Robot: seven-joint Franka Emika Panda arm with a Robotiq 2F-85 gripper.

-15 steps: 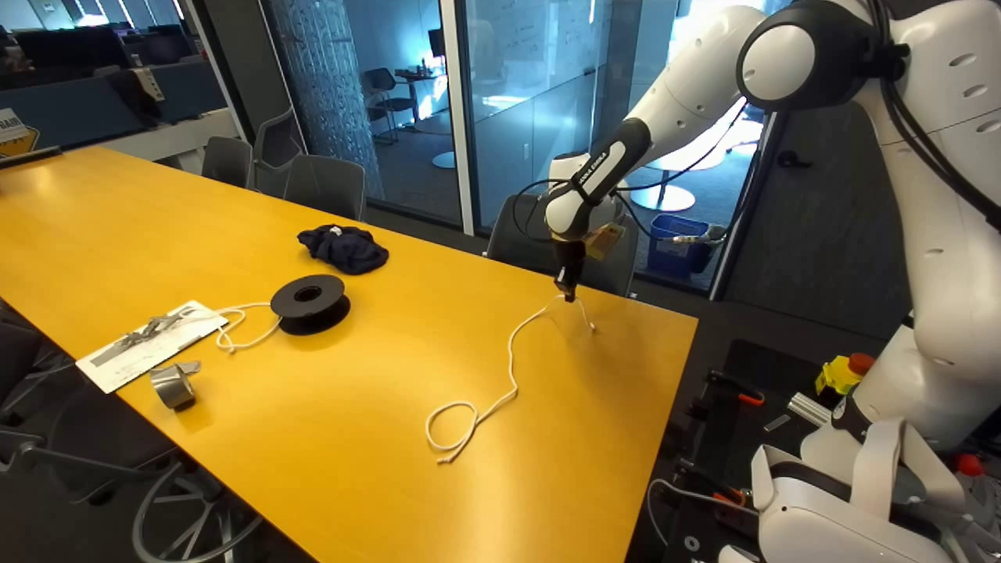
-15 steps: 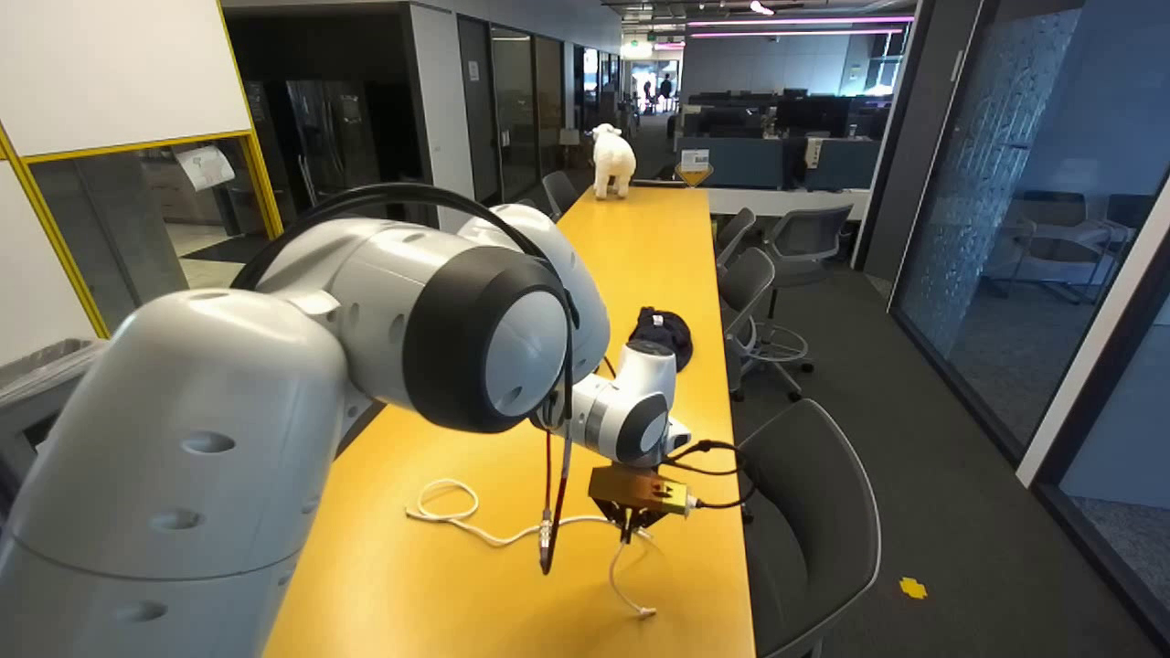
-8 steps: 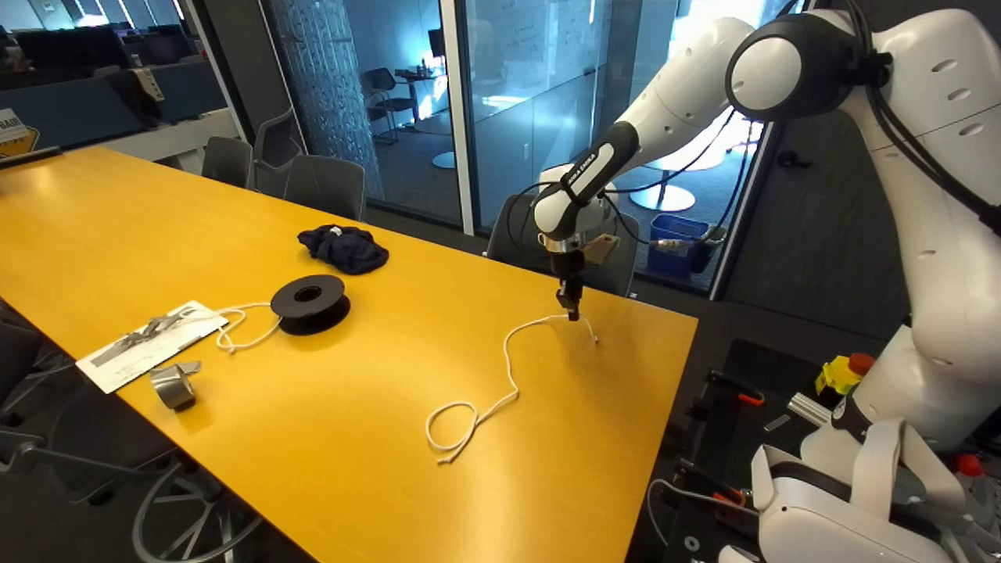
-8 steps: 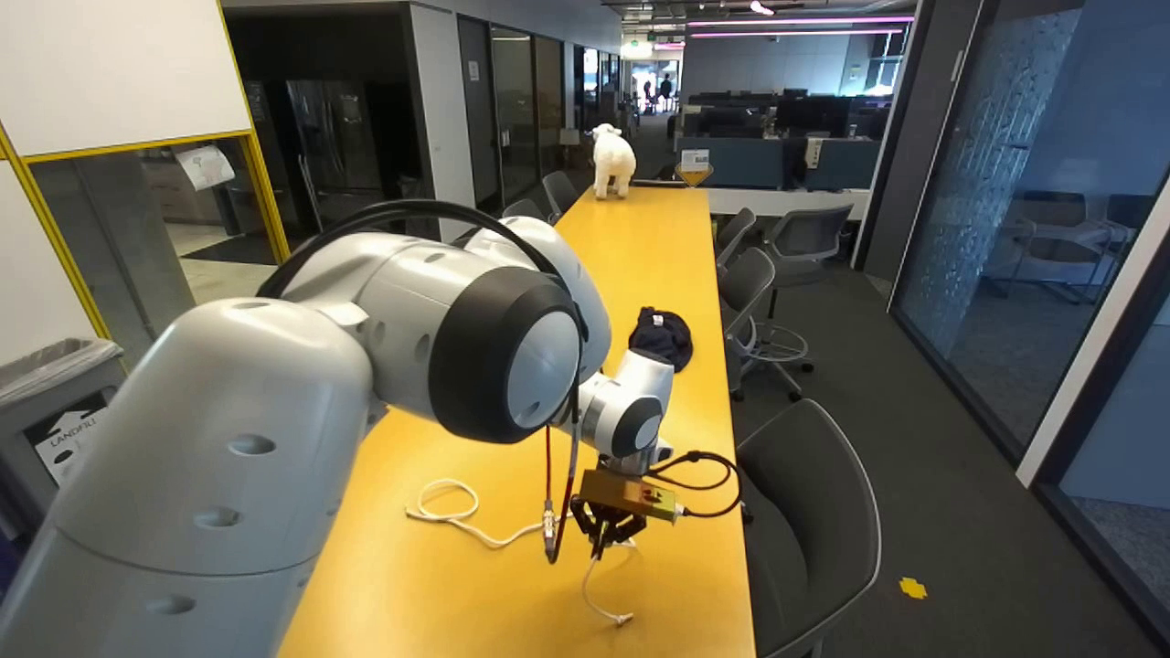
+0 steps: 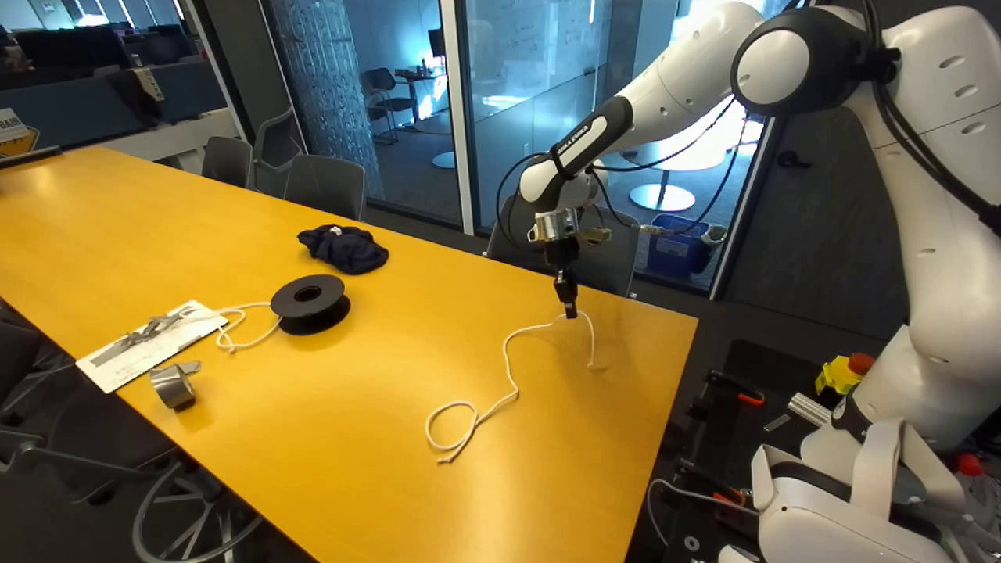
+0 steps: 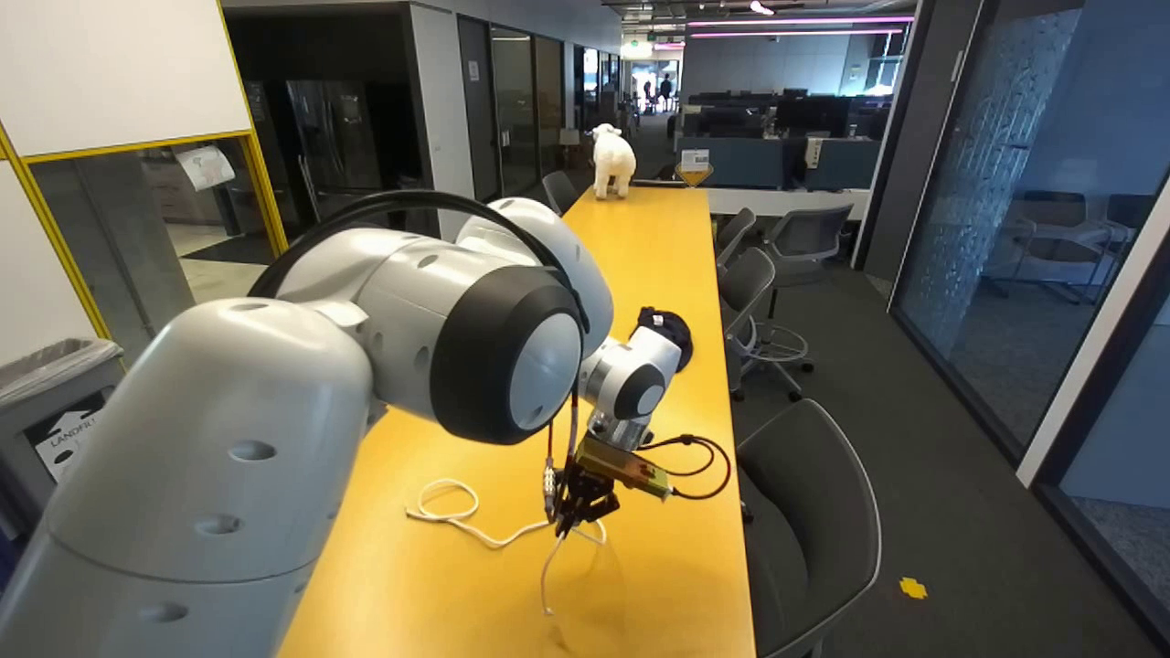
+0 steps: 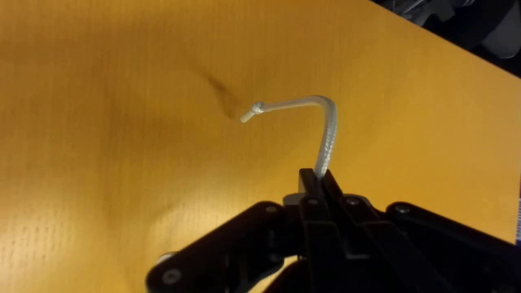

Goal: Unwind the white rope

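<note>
I have my pincer (image 7: 318,176) tight on the rope (image 7: 329,126), one knotted end hanging from it, the rest trailing along the counter (image 5: 375,391); spool (image 5: 310,306), cloth (image 5: 344,252) and tape (image 5: 168,385) lie well apart from the pincer, a chair (image 6: 823,484) nearer, just past the counter's edge

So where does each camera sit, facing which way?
An exterior view: high, facing across the table toward the glass wall; arm and end effector show.
An exterior view: beside the arm, facing along the table toward the white sheep; arm large, end effector beyond.
Wrist view: wrist-mounted, facing down at the white rope; fingers show.
Both exterior views share the rope and dark cloth.
</note>
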